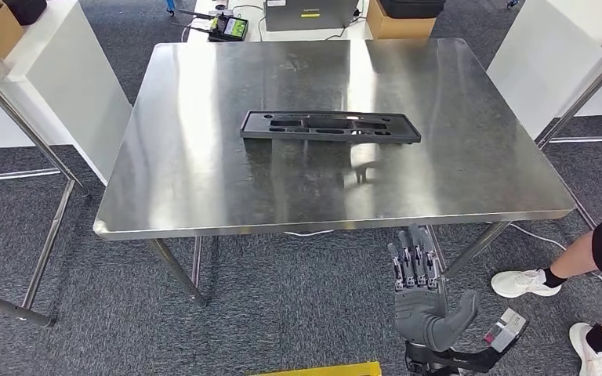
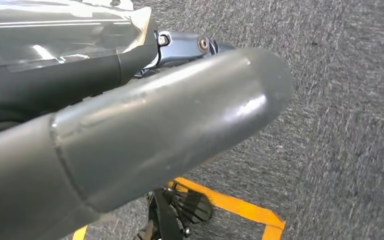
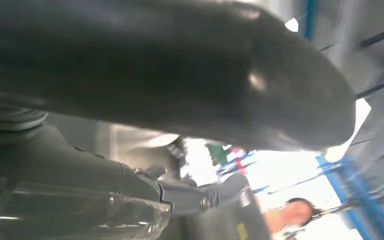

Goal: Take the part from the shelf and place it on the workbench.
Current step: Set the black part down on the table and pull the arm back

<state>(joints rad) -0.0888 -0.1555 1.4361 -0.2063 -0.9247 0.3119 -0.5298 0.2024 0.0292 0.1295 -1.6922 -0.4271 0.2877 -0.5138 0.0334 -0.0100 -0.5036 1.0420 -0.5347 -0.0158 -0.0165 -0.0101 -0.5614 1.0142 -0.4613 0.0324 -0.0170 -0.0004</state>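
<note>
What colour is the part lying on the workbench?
Black; the part shows best in the head view, against the steel workbench.

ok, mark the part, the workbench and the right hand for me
part [image 1: 330,127]: head view, middle of the black tray-like body.
workbench [image 1: 204,180]: head view, bare steel top left of the part.
right hand [image 1: 419,294]: head view, back of the hand, below the bench's near edge.

Right hand [image 3: 145,95] close to lens, thumb blurred; person [image 3: 292,212] beyond, possibly.
</note>
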